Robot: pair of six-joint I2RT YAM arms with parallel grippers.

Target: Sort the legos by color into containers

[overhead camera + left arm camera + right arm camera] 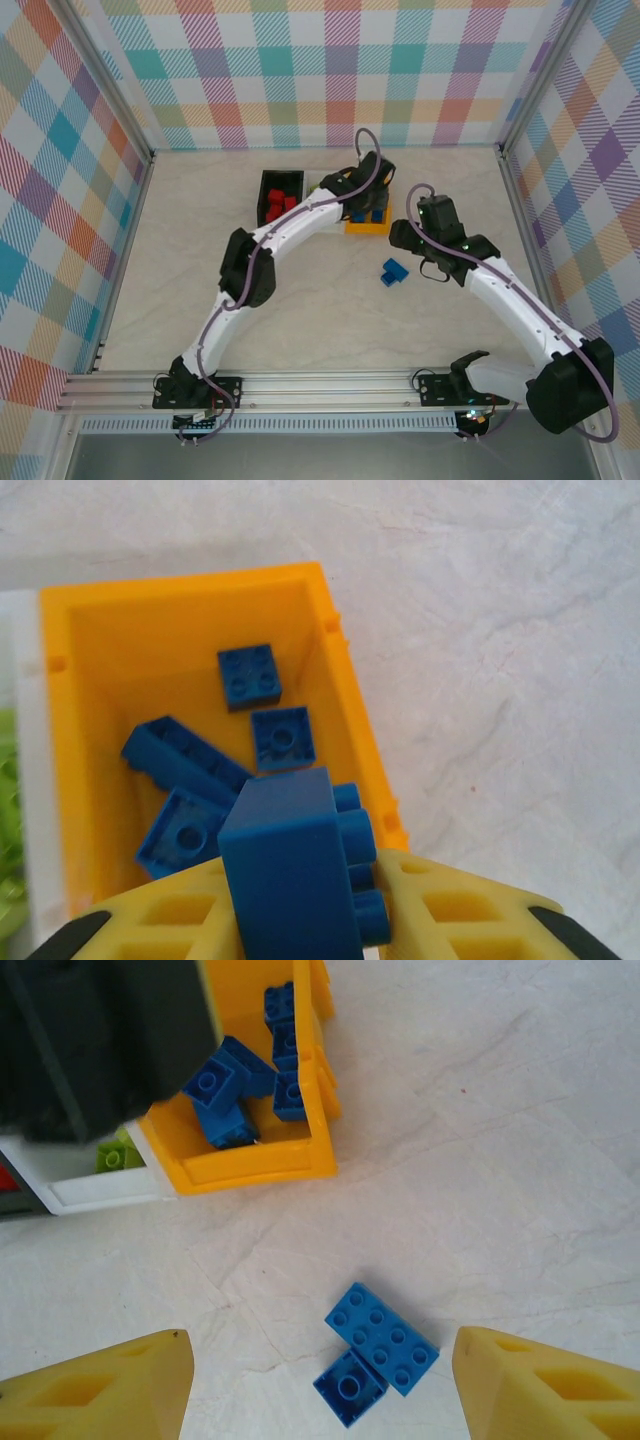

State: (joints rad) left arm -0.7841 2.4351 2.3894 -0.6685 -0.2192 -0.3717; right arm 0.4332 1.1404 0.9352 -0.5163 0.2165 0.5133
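Held blue brick (285,865) overhangs orange bin (348,680) rim.

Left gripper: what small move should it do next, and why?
Probably open the left gripper and drop its blue brick: it hangs above the orange bin, near one rim, where other blue bricks already lie.

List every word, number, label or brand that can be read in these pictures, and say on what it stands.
None can be read. The held blue brick, the loose blue bricks, the orange bin and the left arm show no print; any marks on the studs are too small to tell.
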